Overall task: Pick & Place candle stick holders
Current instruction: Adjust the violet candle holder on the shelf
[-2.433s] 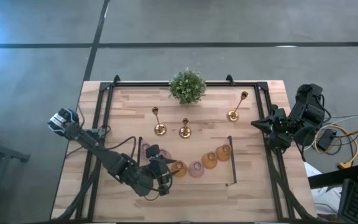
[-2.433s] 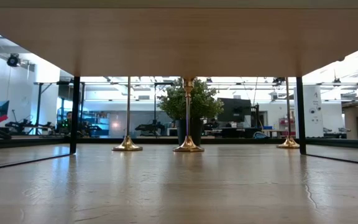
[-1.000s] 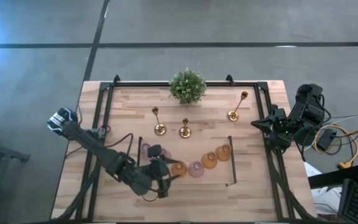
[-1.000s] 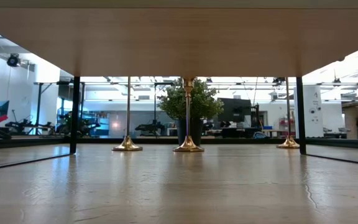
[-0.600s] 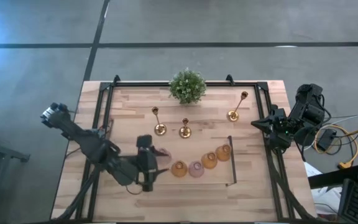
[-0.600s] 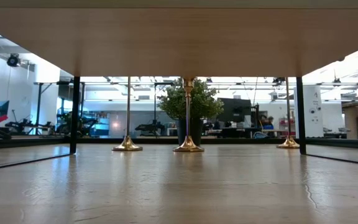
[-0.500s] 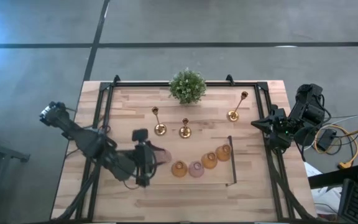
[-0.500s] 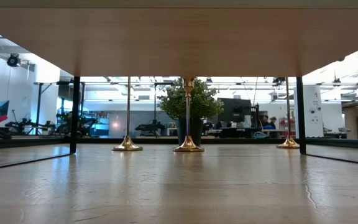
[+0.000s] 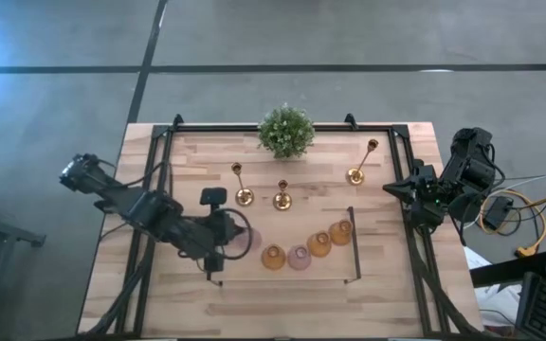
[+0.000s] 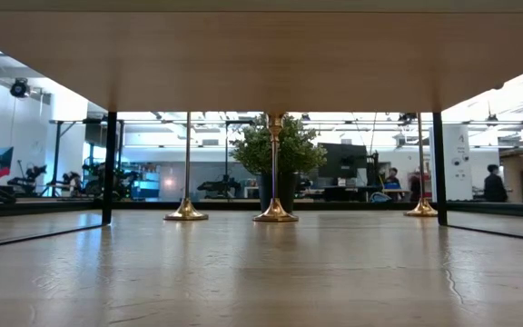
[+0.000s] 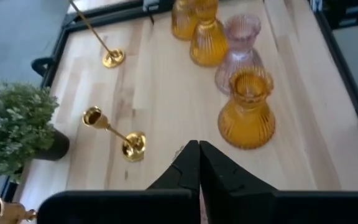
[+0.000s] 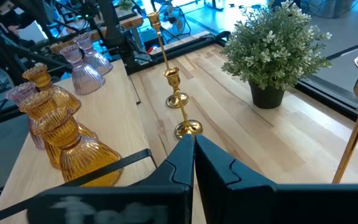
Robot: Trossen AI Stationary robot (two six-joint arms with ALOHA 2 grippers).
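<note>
The left gripper, fingers pressed together and empty, hangs over the bench's left half beside the glass cups; the candlesticks stand toward the far edge. The right gripper, also closed, waits at the right edge.

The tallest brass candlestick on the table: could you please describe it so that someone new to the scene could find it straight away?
Start at the bushy potted plant at the middle of the table's far edge. Three gold candlesticks stand on the table in front of it; the tallest candlestick is the one out toward the right arm's side, alone. Its stem is clearly longer than that of the shorter of the two candlesticks standing close together in front of the plant.
</note>
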